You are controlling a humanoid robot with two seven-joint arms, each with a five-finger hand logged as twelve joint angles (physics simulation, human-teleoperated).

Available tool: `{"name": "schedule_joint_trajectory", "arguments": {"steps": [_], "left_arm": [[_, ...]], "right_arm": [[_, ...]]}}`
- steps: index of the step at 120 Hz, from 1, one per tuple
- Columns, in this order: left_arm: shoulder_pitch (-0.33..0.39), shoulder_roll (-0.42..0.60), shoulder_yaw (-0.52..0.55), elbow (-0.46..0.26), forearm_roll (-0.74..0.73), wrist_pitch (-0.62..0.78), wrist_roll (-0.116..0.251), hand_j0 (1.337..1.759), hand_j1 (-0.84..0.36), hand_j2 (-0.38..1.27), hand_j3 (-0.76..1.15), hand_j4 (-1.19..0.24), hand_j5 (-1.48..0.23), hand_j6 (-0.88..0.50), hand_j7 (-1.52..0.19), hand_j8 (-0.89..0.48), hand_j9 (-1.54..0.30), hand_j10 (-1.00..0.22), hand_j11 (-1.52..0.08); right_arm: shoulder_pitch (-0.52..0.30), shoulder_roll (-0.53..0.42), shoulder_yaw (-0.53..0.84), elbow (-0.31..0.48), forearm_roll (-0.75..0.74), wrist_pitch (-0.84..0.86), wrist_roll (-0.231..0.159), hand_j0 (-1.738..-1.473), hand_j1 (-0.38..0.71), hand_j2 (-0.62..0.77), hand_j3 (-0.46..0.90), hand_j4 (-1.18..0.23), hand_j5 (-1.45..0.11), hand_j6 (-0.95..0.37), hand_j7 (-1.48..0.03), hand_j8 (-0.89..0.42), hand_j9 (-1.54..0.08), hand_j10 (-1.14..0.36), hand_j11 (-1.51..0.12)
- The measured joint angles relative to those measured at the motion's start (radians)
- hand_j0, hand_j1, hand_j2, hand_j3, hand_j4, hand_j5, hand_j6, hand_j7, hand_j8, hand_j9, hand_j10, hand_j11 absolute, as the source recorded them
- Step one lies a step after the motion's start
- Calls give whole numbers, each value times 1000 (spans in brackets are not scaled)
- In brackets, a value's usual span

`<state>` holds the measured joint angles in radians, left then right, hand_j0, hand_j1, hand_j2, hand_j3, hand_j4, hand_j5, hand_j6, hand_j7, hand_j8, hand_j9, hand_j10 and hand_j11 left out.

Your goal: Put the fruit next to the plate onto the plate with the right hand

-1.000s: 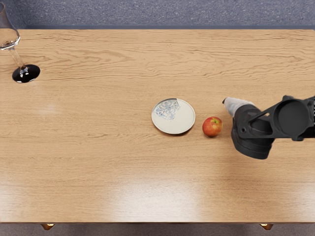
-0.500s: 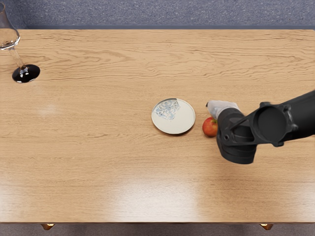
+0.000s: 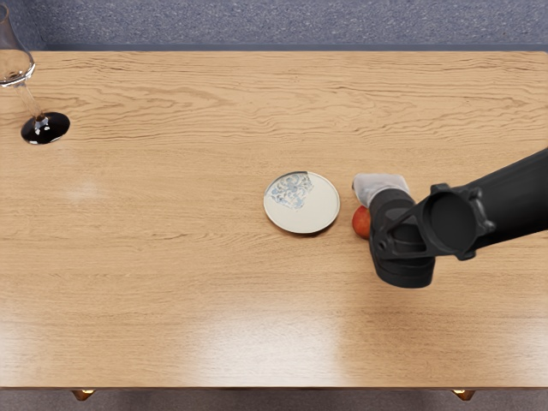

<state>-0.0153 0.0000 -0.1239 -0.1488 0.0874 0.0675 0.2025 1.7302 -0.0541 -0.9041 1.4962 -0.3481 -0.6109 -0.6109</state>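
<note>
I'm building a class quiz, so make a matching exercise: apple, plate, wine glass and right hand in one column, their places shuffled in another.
1. apple
2. plate
3. wine glass
4. right hand

A. far left corner of the table
B. middle of the table, no fruit on it
C. just right of the plate, partly behind the arm
D. over the apple

Pairs: 1-C, 2-B, 3-A, 4-D

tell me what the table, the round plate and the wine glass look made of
Light brown wooden table: wood or veneer, satin sheen; grain lines and soft glare.
Round cream plate: probably glazed ceramic; smooth, thin rim, grey-blue print.
Clear stemmed wine glass: looks like glass; see-through bowl, dark foot.
</note>
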Motion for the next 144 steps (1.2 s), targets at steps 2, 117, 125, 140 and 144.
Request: {"name": "schedule_joint_trajectory", "arguments": {"steps": [2,117,125,140,144], "left_arm": [[0,0,0,0,0,0,0,1658,349,0,0,0,0,-1,0,-1,0,0,0],[1,0,0,0,0,0,0,1658,349,0,0,0,0,-1,0,-1,0,0,0],[1,0,0,0,0,0,0,1658,349,0,0,0,0,-1,0,-1,0,0,0],[0,0,0,0,0,0,0,1658,349,0,0,0,0,-1,0,-1,0,0,0],[1,0,0,0,0,0,0,1658,349,0,0,0,0,-1,0,-1,0,0,0]], "right_arm": [[0,1,-1,-1,0,0,0,-1658,-72,-46,0,-231,-300,-232,-300,-232,-300,-231,-300],[4,51,0,-3,10,0,-3,-1651,255,65,0,-623,-806,-415,-807,-384,-803,-625,-800],[16,50,2,-1,11,1,-2,-1652,254,132,0,-628,-821,-441,-817,-409,-818,-630,-816],[54,43,6,6,15,1,-1,-1654,252,191,1,-632,-838,-463,-828,-427,-833,-634,-832],[70,41,7,9,20,1,0,-1655,251,190,1,-630,-843,-457,-830,-423,-840,-632,-839]]}}
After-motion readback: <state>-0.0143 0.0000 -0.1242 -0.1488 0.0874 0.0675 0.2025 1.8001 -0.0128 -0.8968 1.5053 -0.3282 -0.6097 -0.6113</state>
